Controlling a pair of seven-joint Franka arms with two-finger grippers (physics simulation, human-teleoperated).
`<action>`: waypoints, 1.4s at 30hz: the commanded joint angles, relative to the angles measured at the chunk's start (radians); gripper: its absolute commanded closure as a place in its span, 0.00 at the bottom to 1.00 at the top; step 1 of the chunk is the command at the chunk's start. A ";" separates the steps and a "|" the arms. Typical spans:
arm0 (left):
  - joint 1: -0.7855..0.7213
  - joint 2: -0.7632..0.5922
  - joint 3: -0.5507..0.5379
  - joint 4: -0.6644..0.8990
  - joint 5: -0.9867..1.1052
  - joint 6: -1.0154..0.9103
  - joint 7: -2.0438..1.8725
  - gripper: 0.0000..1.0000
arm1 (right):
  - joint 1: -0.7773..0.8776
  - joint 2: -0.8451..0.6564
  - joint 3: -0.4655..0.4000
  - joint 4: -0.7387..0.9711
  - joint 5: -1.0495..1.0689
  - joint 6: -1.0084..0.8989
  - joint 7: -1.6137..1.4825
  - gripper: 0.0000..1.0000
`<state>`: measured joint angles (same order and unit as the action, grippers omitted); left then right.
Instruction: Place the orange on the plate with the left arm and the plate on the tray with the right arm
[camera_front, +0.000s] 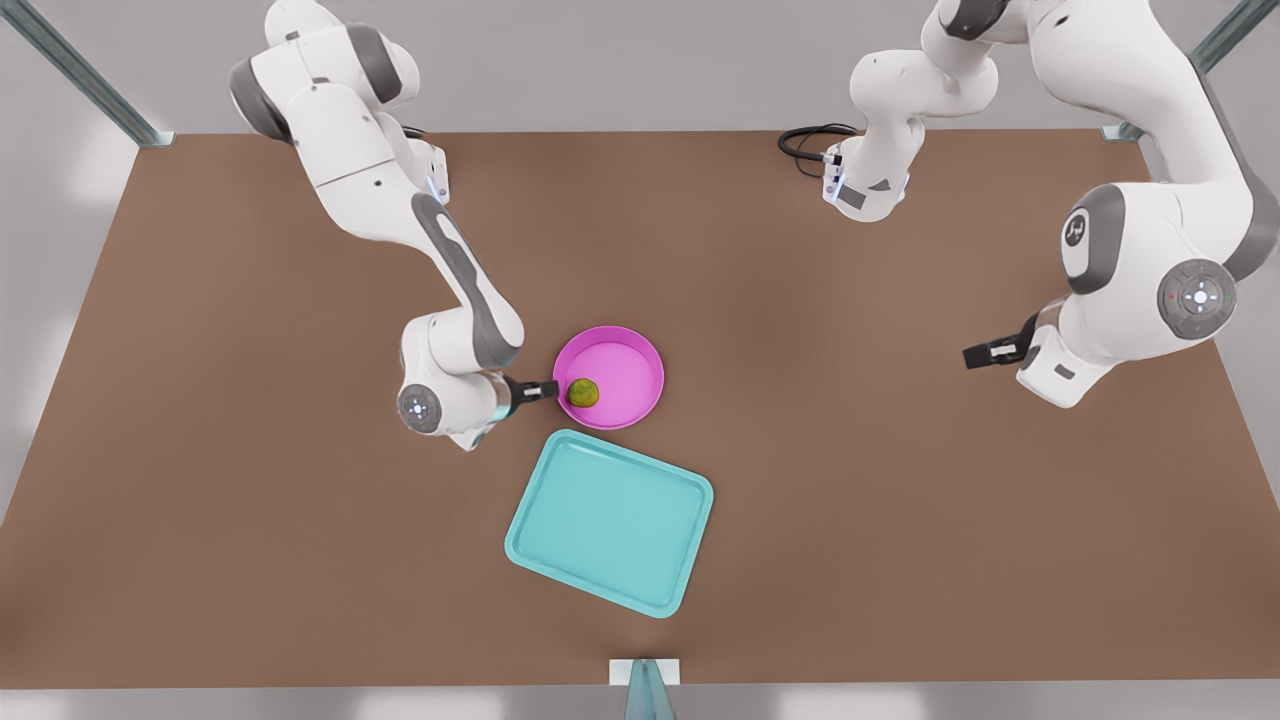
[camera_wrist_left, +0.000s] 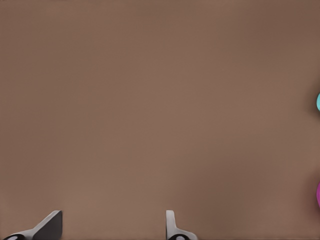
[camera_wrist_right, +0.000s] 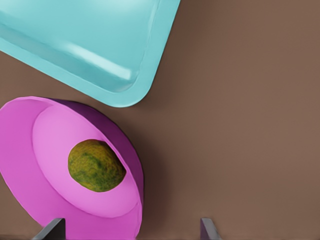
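The orange (camera_front: 583, 392) (camera_wrist_right: 96, 165) lies inside the pink plate (camera_front: 625, 365) (camera_wrist_right: 50, 130), near the rim that faces the front view's left. The teal tray (camera_front: 610, 520) (camera_wrist_right: 85, 40) lies just in front of the plate, apart from it. My right gripper (camera_front: 550, 388) (camera_wrist_right: 130, 231), on the arm at the front view's left, is open at the plate's rim beside the orange, with the rim's edge between its spread fingertips. My left gripper (camera_front: 985, 352) (camera_wrist_left: 110, 226) waits open over bare table at the front view's right, holding nothing. Slivers of the tray (camera_wrist_left: 318, 101) and plate (camera_wrist_left: 318, 195) show far off.
A brown table (camera_front: 900, 520) carries everything. A black cable (camera_front: 805, 140) loops at the back near the left arm's base. Metal frame posts stand at the back corners (camera_front: 150, 135) and at the front edge (camera_front: 645, 690).
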<state>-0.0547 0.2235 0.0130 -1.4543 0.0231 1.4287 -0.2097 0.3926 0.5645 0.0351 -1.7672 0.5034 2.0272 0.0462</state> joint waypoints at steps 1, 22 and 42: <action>-0.007 0.004 -0.007 0.003 0.000 -0.020 0.119 0.00 | 0.002 0.009 0.000 -0.005 0.001 0.018 -0.292 0.00; -0.008 0.016 -0.005 0.023 -0.037 -0.059 0.122 0.00 | 0.002 0.017 0.118 -0.179 0.122 0.269 -0.327 0.00; -0.007 0.019 -0.004 0.026 -0.037 -0.056 0.121 0.00 | -0.009 0.035 0.118 -0.161 0.121 0.228 -0.364 0.54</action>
<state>-0.0614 0.2435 0.0092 -1.4286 -0.0146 1.3732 -0.1006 0.3836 0.6009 0.1532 -1.9297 0.6239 2.2673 -0.2644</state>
